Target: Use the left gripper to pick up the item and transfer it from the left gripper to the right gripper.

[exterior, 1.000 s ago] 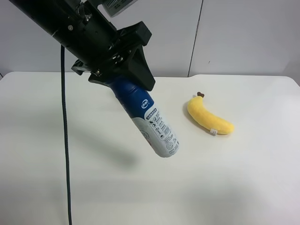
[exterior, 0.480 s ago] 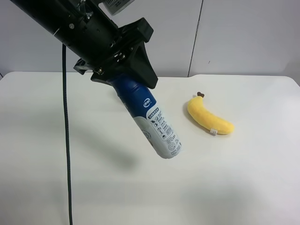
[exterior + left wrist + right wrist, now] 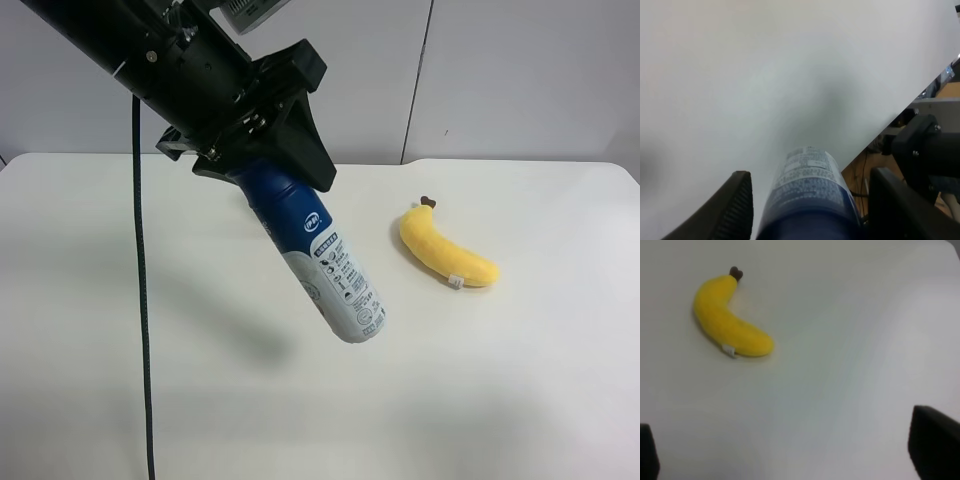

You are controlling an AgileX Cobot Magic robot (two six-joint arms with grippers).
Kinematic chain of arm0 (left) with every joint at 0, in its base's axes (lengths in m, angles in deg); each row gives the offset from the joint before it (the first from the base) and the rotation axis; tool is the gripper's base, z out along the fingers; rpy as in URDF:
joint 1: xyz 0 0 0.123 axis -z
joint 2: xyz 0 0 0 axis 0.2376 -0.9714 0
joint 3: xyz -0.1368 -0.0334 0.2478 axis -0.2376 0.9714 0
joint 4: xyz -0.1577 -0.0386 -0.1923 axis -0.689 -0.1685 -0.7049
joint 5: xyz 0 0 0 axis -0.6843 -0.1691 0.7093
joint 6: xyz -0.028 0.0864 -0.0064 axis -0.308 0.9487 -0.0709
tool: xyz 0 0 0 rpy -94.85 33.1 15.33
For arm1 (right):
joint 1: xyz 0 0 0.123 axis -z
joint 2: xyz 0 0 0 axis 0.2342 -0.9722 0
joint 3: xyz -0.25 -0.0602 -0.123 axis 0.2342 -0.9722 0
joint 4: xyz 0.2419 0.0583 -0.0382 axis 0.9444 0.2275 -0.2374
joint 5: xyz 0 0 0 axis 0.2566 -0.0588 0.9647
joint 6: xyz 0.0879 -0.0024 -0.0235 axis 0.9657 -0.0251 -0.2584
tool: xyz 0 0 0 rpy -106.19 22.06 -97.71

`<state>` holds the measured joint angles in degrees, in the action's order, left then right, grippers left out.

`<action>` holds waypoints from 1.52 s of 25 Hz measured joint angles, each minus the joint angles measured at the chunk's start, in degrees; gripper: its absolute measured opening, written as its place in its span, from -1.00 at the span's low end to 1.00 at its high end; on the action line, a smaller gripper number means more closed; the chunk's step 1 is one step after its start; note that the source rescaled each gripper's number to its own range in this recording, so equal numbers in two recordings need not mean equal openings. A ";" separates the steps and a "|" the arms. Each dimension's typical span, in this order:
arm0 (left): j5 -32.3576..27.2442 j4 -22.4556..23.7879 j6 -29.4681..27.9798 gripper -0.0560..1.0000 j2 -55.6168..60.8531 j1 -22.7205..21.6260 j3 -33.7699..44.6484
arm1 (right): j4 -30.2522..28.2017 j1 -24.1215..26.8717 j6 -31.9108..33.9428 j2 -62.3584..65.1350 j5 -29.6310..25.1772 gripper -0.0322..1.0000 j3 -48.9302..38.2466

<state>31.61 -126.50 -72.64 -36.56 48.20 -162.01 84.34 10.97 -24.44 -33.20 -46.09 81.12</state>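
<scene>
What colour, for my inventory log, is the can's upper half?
Dark blue on the can; clearest in the exterior high view.

the tall dark-blue and silvery-white cylindrical can carries a small white oval logo on its blue part, its letters too small to read. on the silvery-white part run blocks of fine dark print, none legible and blurred in the left wrist view. the yellow plush banana has a small white tag with nothing readable.
</scene>
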 joint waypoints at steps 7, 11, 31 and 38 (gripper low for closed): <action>-0.33 -0.01 0.10 -0.89 0.00 0.00 0.00 | 0.90 0.00 0.00 0.00 0.00 1.00 0.00; -0.33 -0.08 0.10 -0.89 0.00 0.00 0.00 | 0.99 0.00 0.00 0.00 0.00 1.00 0.00; -0.46 -0.14 0.10 -0.89 0.00 0.00 0.00 | 16.14 -12.22 -18.46 -27.56 8.42 1.00 5.72; -0.46 -0.14 0.10 -0.89 0.00 0.00 0.00 | 17.61 -25.19 -22.17 -38.90 18.43 1.00 5.85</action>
<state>31.15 -126.64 -72.54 -36.56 48.20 -162.01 101.95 -14.22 -46.61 -72.09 -27.66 86.98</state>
